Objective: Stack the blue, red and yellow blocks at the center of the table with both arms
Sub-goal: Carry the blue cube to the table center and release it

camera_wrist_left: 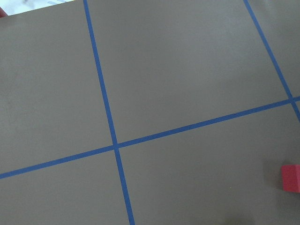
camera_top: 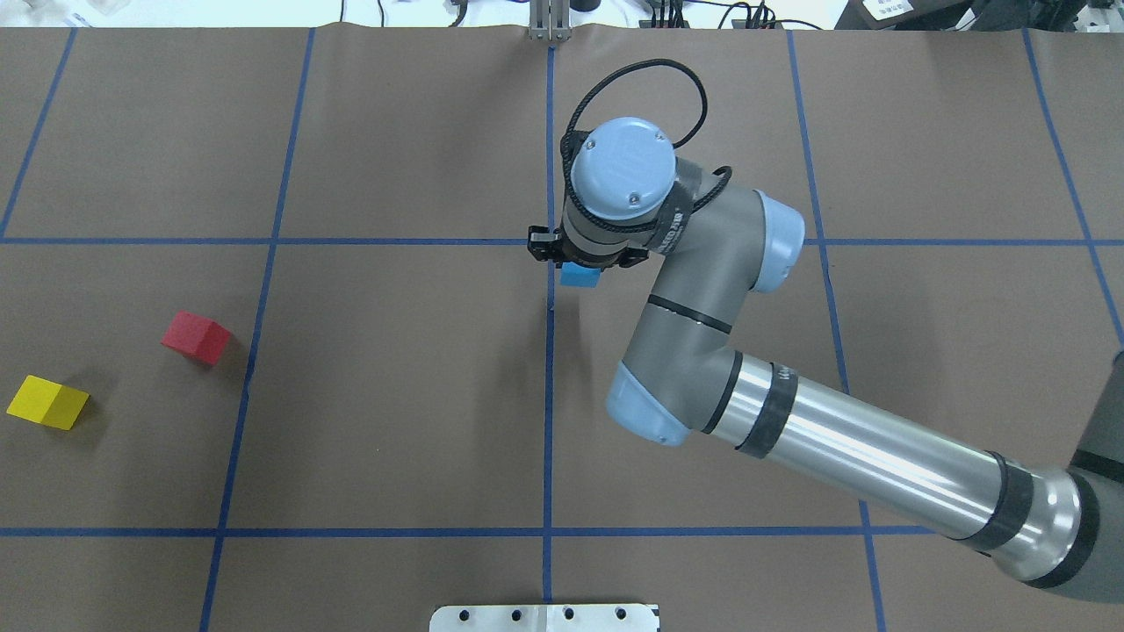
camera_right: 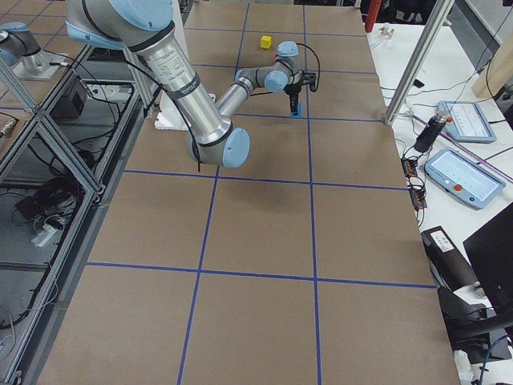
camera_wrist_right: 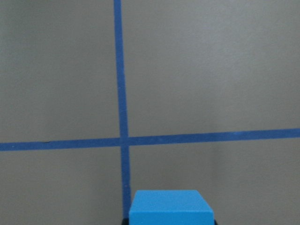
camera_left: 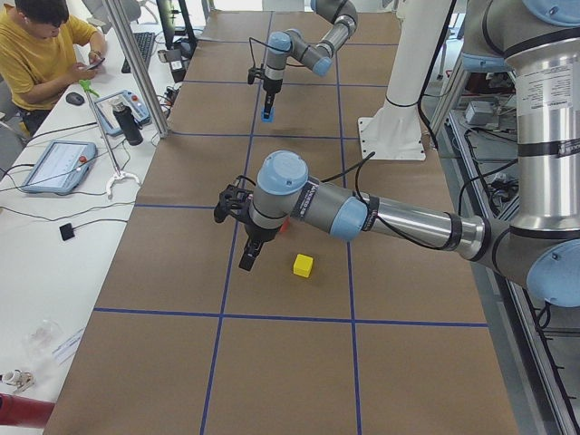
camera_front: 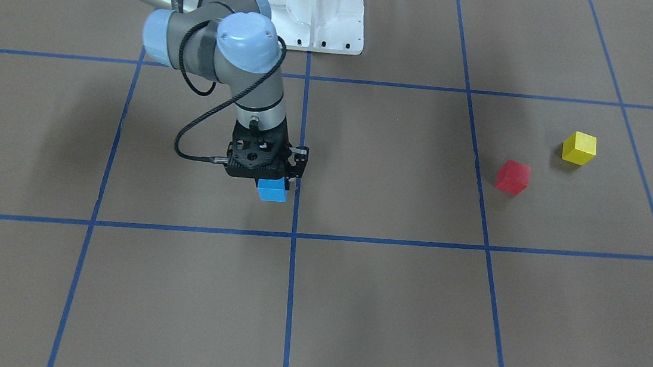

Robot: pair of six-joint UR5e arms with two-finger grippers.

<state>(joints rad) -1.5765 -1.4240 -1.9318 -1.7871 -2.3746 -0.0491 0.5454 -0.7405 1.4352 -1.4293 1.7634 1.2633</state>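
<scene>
Right end effector (camera_front: 271,181) points straight down, clamped on the blue block (camera_front: 272,191). It sits just beside the centre tape line (camera_front: 291,276), near the middle of the counter (camera_front: 380,308). Red block (camera_front: 513,177) and yellow block (camera_front: 579,148) lie near each other, not touching, well off on the robot's left side. Left end effector (camera_left: 246,260) hangs by them and hides most of red in the left side view; can't tell how far it's open. White arm base (camera_front: 316,8) sits behind. Operator (camera_left: 41,54) sits at the side desk.
</scene>
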